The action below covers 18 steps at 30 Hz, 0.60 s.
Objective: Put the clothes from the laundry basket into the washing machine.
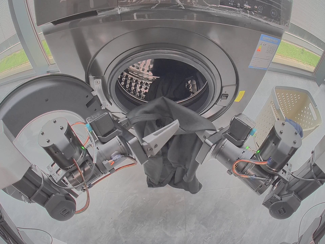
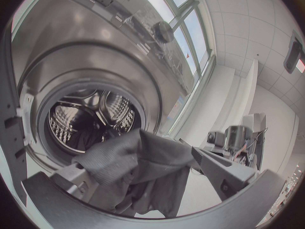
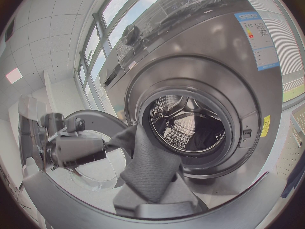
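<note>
Grey tiled floor, windows beyond. Straight ahead, front-loading washing machine [image 1: 237, 51], round door [image 1: 40, 99] swung open to the left. Slung between both arms, just near of the drum mouth: dark garment [image 1: 176, 143], lower part hanging toward the floor. Left gripper [image 2: 136, 163] spread wide, with cloth draped over one finger rather than pinched. Right gripper [image 1: 203, 138] clamped on the garment's right edge. Deeper inside the drum, more dark clothing [image 1: 169, 82]. Off to the right beside the machine, pale perforated laundry basket [image 1: 298, 105].
</note>
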Tool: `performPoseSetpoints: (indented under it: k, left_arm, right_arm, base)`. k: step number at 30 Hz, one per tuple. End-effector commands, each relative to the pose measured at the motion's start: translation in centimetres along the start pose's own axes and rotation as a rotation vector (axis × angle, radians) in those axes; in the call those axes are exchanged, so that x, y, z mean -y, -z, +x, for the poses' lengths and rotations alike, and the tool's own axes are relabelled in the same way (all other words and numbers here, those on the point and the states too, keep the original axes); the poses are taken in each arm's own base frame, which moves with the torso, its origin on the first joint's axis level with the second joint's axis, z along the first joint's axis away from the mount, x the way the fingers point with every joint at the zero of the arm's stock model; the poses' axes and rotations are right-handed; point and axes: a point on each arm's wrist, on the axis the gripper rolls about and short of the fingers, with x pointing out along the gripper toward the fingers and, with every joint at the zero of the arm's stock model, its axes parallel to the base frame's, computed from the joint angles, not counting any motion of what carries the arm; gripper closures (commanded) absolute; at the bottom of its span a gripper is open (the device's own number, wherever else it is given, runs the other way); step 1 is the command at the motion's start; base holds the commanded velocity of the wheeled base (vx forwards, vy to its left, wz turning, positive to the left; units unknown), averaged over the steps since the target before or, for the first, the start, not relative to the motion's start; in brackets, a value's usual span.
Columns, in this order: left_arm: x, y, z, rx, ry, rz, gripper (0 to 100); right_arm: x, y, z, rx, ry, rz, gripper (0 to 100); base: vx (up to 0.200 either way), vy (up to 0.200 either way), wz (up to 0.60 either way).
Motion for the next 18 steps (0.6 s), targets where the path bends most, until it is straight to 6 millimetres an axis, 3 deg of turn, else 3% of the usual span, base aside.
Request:
performPoseSetpoints:
  k: [1, 18]
  left_arm:
    - [-0.8, 2.3, -0.3, -0.084, -0.031, -0.022, 0]
    - [-2.6, 6.8, -0.9, -0.236, -0.097, -0.056, 0]
  right_arm:
    - [-0.2, -1.7, -0.1, 0.059, -0.006, 0.008, 100]
    - [-0.3, -2.4, 0.6, 0.094, -0.006, 0.010, 100]
  base:
    - [0.000, 0.000, 0.00]
    - [0.000, 0.000, 0.00]
